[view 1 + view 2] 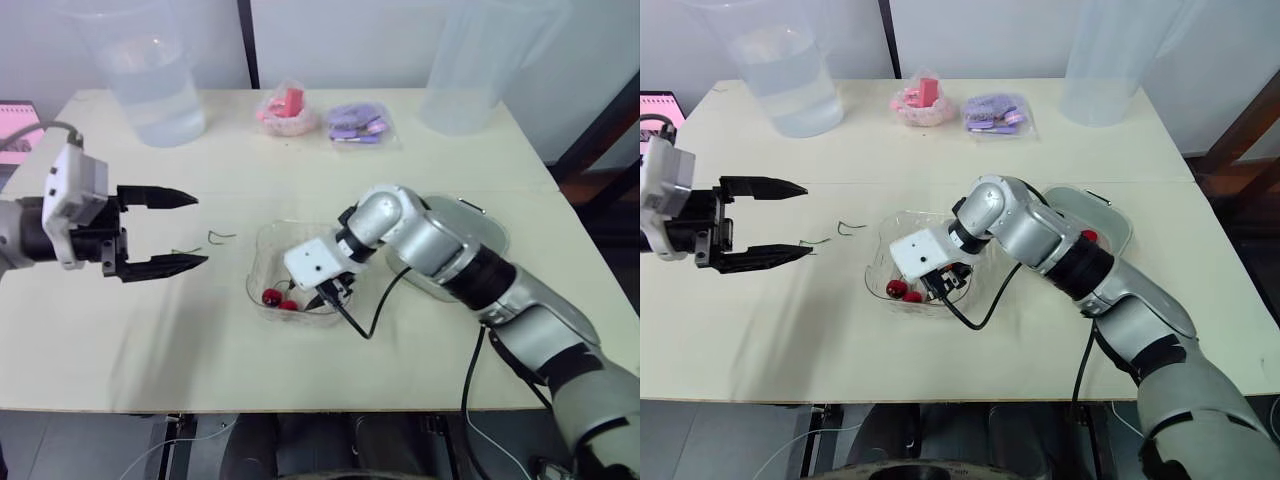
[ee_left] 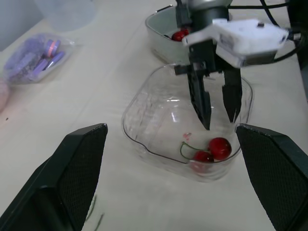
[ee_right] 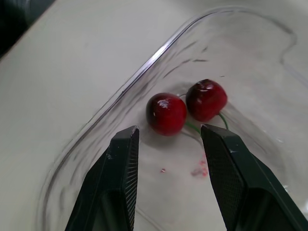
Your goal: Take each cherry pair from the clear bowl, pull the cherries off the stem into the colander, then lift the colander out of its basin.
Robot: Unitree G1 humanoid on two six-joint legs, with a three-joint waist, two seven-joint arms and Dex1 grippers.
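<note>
Cherry pair: glossy, round, red, in clear plastic bowl.

R arm: rounded silver-grey shells w/ black bands at the joints, darker grey farther back from the tool. White boxy housing sits just behind the right gripper, w/ small dark dots on its side. Black cable loops from the housing back along the arm. Its fingers are black, slim, tapering to pts. Left gripper: same black tapered fingers, finely textured pads, black bracket behind, then white block w/ grey cable at the rear.
</note>
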